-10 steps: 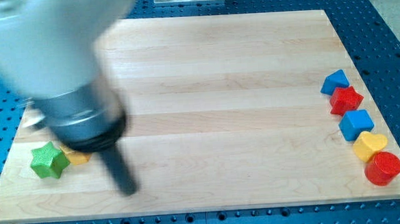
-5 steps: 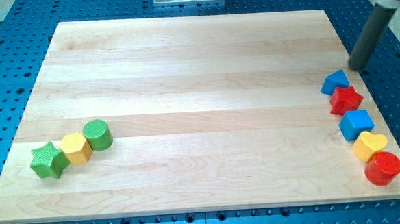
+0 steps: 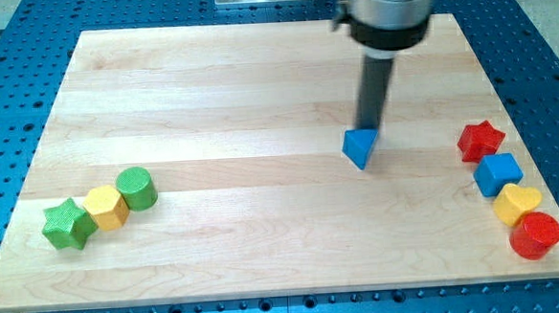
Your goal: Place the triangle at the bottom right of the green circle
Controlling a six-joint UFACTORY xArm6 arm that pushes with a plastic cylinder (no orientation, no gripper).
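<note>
Pale wooden board (image 3: 256, 81) on blue pegboard (image 3: 543, 56): my tip (image 3: 367, 130) touches the blue triangle (image 3: 359, 147), well apart from the smooth green cylinder (image 3: 136, 188); no pincer fitted.

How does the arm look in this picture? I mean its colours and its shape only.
The arm enters from the view's top as a wide grey metallic cylinder ending in a black collar. Below it runs a straight, slim, dark grey rod. My tip is plain and blunt. No cables or markings show.

Blue triangle (image 3: 359, 148) lies mid-board, well right of green circle (image 3: 136, 188).
</note>
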